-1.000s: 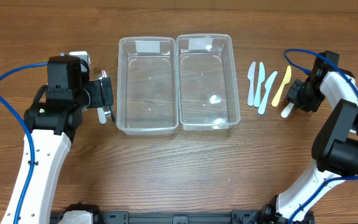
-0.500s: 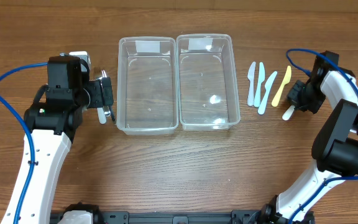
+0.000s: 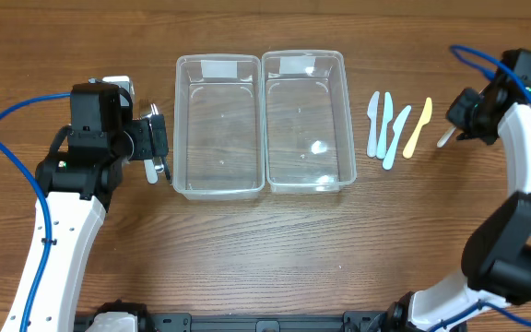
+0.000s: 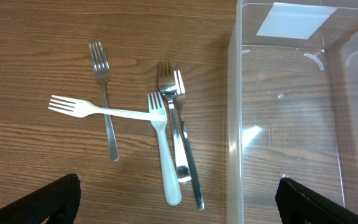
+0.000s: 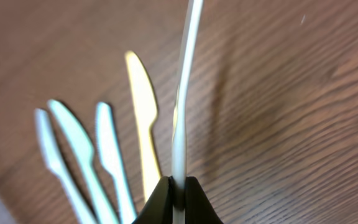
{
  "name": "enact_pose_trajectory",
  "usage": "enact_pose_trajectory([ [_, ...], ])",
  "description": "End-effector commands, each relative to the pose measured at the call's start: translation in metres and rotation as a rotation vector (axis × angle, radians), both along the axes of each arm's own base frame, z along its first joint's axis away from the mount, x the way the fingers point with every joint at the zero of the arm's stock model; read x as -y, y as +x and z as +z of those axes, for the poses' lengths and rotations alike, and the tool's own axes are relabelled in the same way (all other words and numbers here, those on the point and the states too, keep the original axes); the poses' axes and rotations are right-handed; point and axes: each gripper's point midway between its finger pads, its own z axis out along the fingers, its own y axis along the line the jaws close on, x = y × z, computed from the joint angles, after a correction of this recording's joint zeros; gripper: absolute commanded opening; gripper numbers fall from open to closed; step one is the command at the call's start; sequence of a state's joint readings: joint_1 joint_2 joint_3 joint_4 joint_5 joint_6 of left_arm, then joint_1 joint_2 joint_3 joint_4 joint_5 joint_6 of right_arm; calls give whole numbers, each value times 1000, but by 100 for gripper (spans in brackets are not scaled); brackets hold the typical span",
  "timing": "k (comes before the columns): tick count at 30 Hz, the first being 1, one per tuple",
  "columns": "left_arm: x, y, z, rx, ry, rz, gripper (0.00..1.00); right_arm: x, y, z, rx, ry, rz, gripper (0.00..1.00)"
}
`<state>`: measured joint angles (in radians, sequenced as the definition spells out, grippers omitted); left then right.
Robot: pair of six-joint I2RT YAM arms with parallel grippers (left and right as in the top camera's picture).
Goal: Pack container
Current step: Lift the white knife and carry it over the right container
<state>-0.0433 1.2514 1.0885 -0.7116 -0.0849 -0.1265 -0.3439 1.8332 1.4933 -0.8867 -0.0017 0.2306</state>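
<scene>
Right gripper (image 5: 178,186): jaws pinch a white knife (image 5: 186,87). Left gripper (image 4: 179,194): jaws wide, forks (image 4: 164,155) just ahead.

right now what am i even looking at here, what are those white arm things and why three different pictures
These are two robot arms at a wooden table, each ending in a two-finger gripper. The wide picture comes from a camera fixed above the table. The other two come from small cameras on each wrist, looking past that arm's own fingers.

On the table a clear container stands beside a second container; both look empty. Left of them lie five forks, some metal, some white plastic; the left gripper hovers open over them. Right of the containers lie three pale blue knives and a yellow knife. The right gripper is shut on a thin white utensil, apparently lifted off the table.
</scene>
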Motion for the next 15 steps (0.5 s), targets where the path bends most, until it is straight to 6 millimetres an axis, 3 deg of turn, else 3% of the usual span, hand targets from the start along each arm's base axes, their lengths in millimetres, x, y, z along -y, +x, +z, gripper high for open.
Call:
enact_pose_trajectory([
  [1,1,5,9,21,-1,-20,100,-5,3,17,39,3,8,4],
  [5,2,5,9,21,-1,-20,100,-17,4,18,42,36,36,4],
  [8,1,5,9,21,-1,-20,100,-38,11,29,77,76,94,4],
  [12,1,5,9,21,-1,-20,100,-76,20,63,156,65,194,4],
  [15,1,5,9,21,-1,-20,100,-121,23,93,223,54,307,4],
])
